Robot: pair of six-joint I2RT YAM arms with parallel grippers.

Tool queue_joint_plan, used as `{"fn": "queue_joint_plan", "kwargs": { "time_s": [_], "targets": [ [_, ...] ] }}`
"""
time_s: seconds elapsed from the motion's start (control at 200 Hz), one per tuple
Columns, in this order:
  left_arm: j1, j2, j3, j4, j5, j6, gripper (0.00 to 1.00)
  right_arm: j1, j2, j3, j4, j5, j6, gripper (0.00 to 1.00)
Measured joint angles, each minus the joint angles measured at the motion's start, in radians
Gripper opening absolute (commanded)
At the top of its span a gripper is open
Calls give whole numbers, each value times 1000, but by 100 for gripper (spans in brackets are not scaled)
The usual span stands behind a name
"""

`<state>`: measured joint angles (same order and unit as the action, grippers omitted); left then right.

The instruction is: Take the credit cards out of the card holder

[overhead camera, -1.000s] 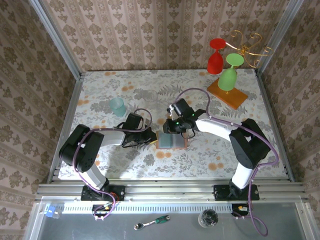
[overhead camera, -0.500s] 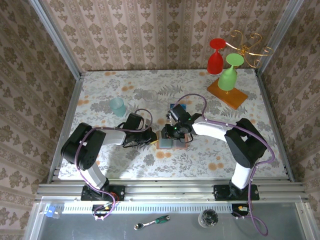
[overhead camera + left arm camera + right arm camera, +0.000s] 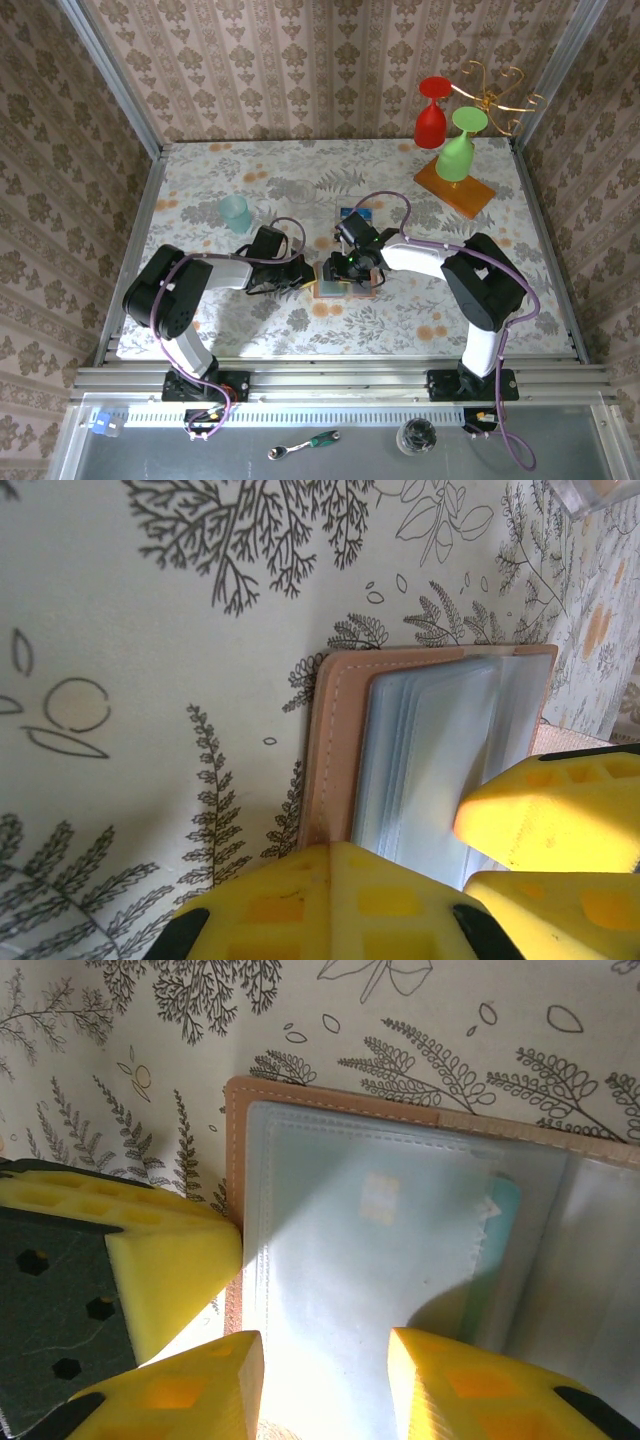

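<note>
Card holder (image 3: pixel 333 288) lies open mid counter (image 3: pixel 435 317), btwn both arms. Left fingers (image 3: pixel 330 905) pressed together, pinning its left edge. Right fingers (image 3: pixel 180 1395) spread over clear pocket (image 3: pixel 350 1290); teal card (image 3: pixel 497 1250) inside, not yet drawn. Small blue item (image 3: pixel 357 213) just beyond holder, poss. a card out: unconfirmed.

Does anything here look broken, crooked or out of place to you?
Mostly tidy. One small thing: in the right wrist view, the clear pocket of the card holder has a ragged, crinkled edge beside the teal card tucked in it. It may be a tear, or just worn plastic.
</note>
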<state>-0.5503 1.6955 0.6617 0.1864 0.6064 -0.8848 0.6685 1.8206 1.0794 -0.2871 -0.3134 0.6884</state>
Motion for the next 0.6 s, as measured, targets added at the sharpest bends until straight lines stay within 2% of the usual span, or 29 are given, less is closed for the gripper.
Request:
{"fn": "queue_joint_plan", "kwargs": {
  "time_s": [0.6],
  "targets": [
    [2,5,17,-27,1,18,6,-36,-14,-18,-26,27,-1,40]
  ]
}}
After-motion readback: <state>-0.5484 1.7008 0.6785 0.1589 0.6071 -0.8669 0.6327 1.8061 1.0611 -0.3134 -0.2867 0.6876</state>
